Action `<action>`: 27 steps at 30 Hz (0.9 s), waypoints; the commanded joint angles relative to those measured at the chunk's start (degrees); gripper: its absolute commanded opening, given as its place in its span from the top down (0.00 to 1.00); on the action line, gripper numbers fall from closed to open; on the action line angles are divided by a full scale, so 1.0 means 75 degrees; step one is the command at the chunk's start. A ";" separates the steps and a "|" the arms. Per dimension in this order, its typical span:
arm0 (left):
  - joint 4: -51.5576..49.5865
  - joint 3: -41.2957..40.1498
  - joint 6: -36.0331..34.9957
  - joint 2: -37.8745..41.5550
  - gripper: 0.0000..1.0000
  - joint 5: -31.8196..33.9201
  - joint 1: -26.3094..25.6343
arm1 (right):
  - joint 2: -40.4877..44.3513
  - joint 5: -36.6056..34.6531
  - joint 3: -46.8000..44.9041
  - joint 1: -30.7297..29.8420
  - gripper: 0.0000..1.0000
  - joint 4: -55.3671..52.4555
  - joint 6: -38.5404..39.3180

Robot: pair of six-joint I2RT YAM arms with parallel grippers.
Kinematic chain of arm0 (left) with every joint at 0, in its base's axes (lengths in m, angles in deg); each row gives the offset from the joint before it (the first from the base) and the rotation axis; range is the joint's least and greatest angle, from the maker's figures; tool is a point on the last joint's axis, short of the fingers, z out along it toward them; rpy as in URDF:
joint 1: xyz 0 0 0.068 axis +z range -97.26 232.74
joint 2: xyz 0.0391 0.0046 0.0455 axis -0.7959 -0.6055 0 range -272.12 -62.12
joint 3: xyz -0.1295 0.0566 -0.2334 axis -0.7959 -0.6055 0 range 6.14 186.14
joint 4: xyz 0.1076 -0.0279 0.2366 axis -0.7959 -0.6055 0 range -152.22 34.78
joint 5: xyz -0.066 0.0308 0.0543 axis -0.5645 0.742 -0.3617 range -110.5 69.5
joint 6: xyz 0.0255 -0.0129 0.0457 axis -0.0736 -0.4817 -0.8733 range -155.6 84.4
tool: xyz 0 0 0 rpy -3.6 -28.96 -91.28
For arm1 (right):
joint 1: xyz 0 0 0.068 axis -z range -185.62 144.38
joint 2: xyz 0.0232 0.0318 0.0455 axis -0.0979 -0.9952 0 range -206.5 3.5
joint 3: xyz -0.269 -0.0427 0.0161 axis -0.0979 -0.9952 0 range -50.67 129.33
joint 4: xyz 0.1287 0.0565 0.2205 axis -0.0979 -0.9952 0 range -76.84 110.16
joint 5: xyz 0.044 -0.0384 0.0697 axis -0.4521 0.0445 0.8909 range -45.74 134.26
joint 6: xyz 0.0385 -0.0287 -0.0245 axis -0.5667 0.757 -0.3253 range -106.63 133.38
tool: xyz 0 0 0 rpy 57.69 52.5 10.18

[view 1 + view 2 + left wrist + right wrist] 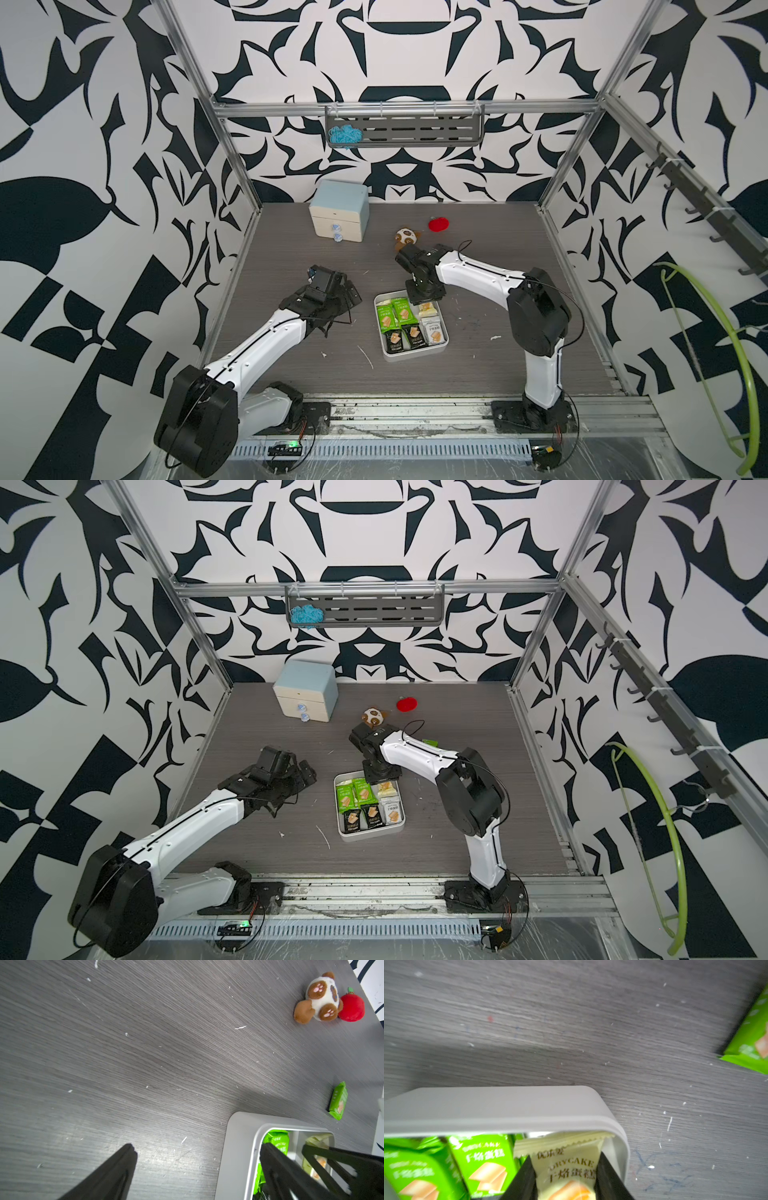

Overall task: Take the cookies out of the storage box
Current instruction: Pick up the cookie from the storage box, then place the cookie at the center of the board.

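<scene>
The table is open right of the box, near a loose green packet: room to set down. Cookies lie in the box. The left gripper hangs wide apart beside it. The right gripper pinches the cream packet at the far corner; lift straight up, clear of the wall.

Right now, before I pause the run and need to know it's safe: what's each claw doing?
Left claw: open, holding nothing.
Right claw: shut on the cream cookie packet inside the storage box.
</scene>
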 commanded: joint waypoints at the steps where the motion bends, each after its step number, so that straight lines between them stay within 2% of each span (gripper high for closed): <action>1: -0.0040 0.0042 -0.0064 0.0128 0.01 -0.0097 0.0034 | 0.0274 0.0234 0.0014 0.0038 0.60 -0.0217 -0.0129; 9: -0.0077 0.0066 -0.0091 0.0257 0.01 -0.0135 0.0026 | 0.0771 0.1345 -0.0320 0.0038 0.60 0.0147 -0.0419; 16: -0.0003 0.0643 -0.0210 -0.0260 0.01 -0.0813 0.0030 | 0.1891 0.1019 -0.0795 0.0235 0.61 0.0226 -0.0602; 21: -0.0009 0.1379 -0.0360 -0.1000 0.01 -0.1298 -0.0017 | 0.2422 0.0738 -0.1205 0.1041 0.61 0.0223 -0.0475; 27: -0.0041 0.2051 -0.0558 -0.1652 0.01 -0.1525 -0.0120 | 0.2530 0.0507 -0.1403 0.2577 0.61 0.0367 0.0124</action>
